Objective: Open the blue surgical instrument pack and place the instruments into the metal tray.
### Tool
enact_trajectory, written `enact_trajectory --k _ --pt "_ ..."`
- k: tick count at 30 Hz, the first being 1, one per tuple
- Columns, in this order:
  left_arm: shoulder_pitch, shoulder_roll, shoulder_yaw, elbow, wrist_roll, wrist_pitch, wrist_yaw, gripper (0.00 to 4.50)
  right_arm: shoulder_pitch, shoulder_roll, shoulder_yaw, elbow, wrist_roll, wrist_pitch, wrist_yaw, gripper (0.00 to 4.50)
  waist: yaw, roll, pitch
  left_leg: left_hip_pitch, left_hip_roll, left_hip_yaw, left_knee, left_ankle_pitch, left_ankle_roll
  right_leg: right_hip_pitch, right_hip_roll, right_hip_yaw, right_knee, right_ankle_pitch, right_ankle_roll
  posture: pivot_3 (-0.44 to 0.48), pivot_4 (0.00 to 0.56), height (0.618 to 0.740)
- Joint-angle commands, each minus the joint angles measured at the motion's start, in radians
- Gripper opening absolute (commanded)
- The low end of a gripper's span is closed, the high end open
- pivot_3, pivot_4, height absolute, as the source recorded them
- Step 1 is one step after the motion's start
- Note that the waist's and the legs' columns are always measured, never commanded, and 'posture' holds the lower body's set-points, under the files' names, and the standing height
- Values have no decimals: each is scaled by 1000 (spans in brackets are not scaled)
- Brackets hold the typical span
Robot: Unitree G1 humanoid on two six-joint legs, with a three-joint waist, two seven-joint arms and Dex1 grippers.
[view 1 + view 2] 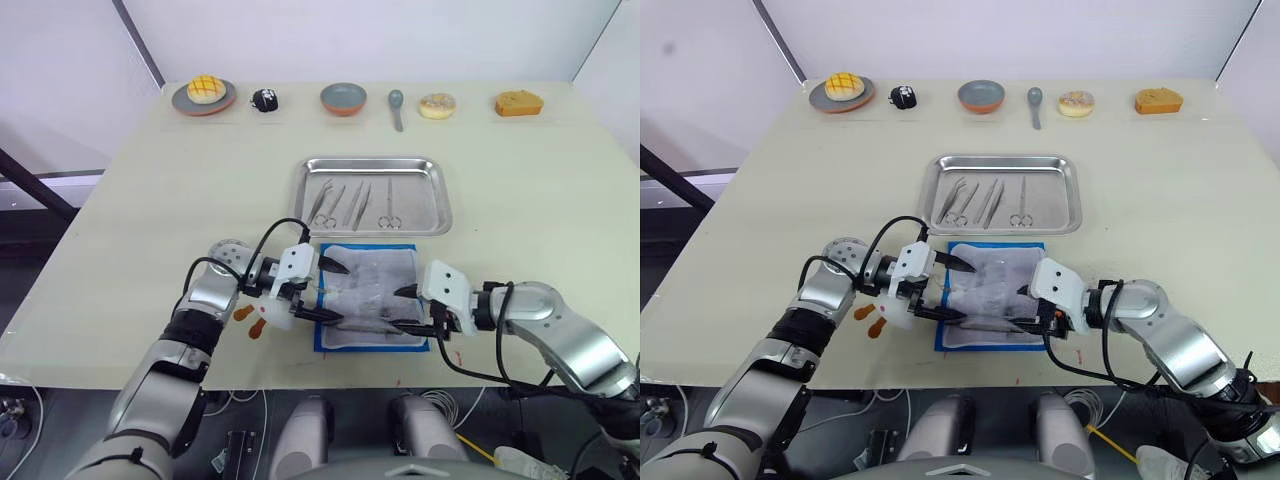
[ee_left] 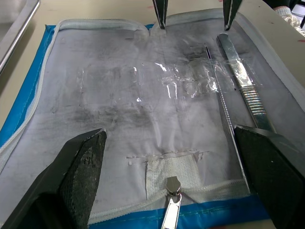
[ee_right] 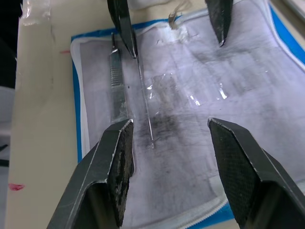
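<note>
Pack open on the table, both your grippers over it!

Your left gripper (image 1: 330, 293) and right gripper (image 1: 408, 307) are open and empty over the blue surgical instrument pack (image 1: 372, 296) just in front of the metal tray (image 1: 437, 213). Several instruments (image 1: 352, 204) lie in the tray; a flat-handled tool (image 2: 243, 81) and thin probe (image 2: 224, 109) remain on the lining.

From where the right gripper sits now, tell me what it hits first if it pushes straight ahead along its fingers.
Most likely the left gripper, whose open fingertips face it across the opened blue surgical instrument pack. The right gripper is open too. If it dips, it would meet the flat-handled instrument sooner; depth is unclear.
</note>
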Motion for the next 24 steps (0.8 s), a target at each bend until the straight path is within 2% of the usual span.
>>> enact_trajectory --k 1,21,24 --pt "34 14 -20 30 41 2 5 4500 -19 13 7 0 -25 -32 10 2620 0 0 0 0 0 0 0 0 0 0 0 0 0 0 0 0 150 740" --pt "33 4 -25 26 40 4 6 4500 -20 65 60 71 -140 -74 42 2620 0 0 -1 0 0 0 1 0 0 0 0 0 1 0 0 0 150 740" --pt "35 1 -26 25 40 6 7 4500 -18 66 62 77 -143 -64 48 1761 0 0 -1 0 0 0 1 0 0 0 0 0 1 0 0 0 150 740"
